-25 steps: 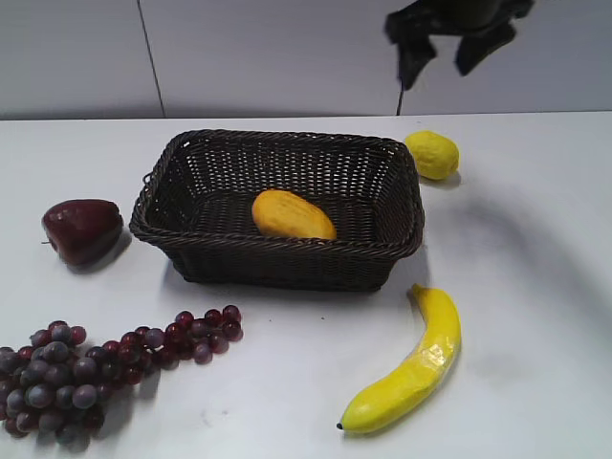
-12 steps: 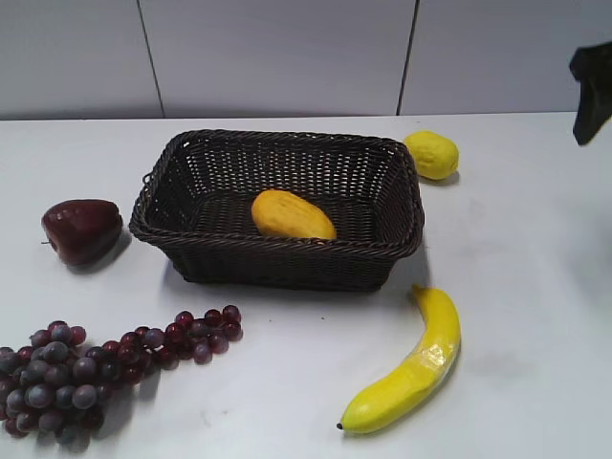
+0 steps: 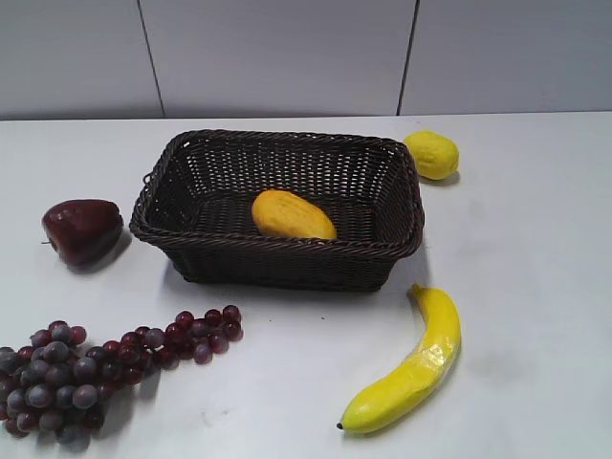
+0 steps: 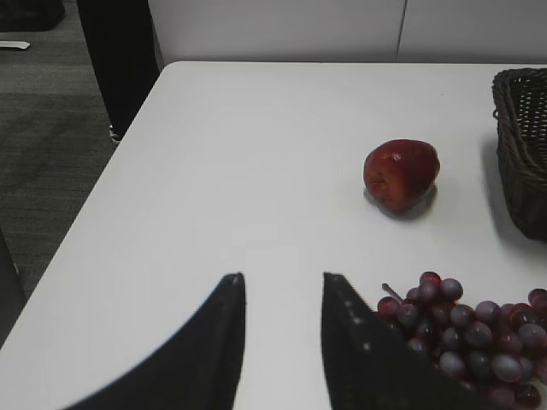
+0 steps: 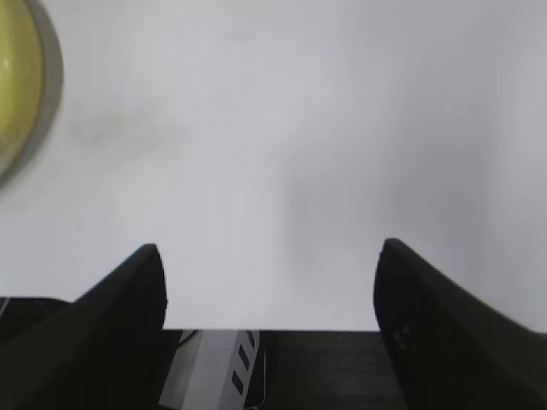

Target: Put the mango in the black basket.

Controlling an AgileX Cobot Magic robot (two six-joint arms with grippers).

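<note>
The orange-yellow mango (image 3: 292, 215) lies inside the black basket (image 3: 172, 222), near its front wall. The basket's corner also shows at the right edge of the left wrist view (image 4: 523, 145). Neither gripper shows in the exterior view. In the left wrist view my left gripper (image 4: 283, 279) is open and empty above the bare table, left of the grapes. In the right wrist view my right gripper (image 5: 272, 249) is wide open and empty over the table's edge.
A dark red apple (image 3: 82, 229) (image 4: 401, 173) lies left of the basket. A bunch of grapes (image 3: 96, 368) (image 4: 466, 329) is at the front left. A banana (image 3: 411, 368) lies at the front right, a lemon (image 3: 432, 154) behind the basket's right corner. A yellow round thing (image 5: 15, 94) is at the right wrist view's left edge.
The right gripper, above the basket's far right corner a second ago, moved right and has left the exterior view. The mango and other things have not moved.
</note>
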